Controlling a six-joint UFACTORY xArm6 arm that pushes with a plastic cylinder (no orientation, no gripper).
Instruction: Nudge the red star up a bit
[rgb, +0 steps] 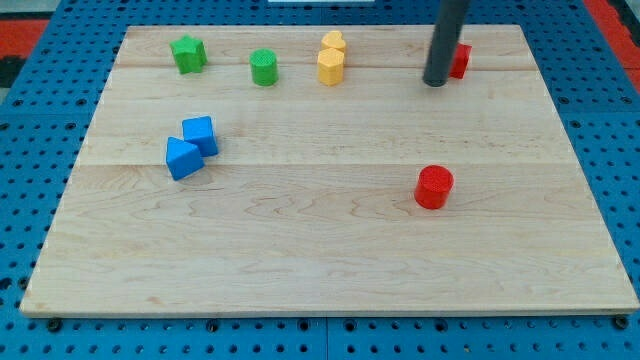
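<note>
Your tip (435, 83), the lower end of a dark rod that grasps nothing and can only push, rests near the board's 1 o'clock corner. The red star (460, 60) sits just at the tip's 2 o'clock, touching it or nearly so, and the rod hides most of it, so its shape is hard to confirm.

The star already lies close to the 12 o'clock edge of the wooden board (320, 250). Judging from that, a strong push could send it off the board. Because your tip stands toward the star's 8 o'clock rather than squarely at its 6 o'clock, a push from here would likely slide it sideways or spin it.

Nothing blocks the star's path. The red cylinder (434, 187) lies well apart at the tip's 6 o'clock. Two yellow blocks (332, 58), a green cylinder (264, 67) and a green star (188, 54) line up toward 9 o'clock. Two blue blocks (191, 147) touch, far toward 8 o'clock
</note>
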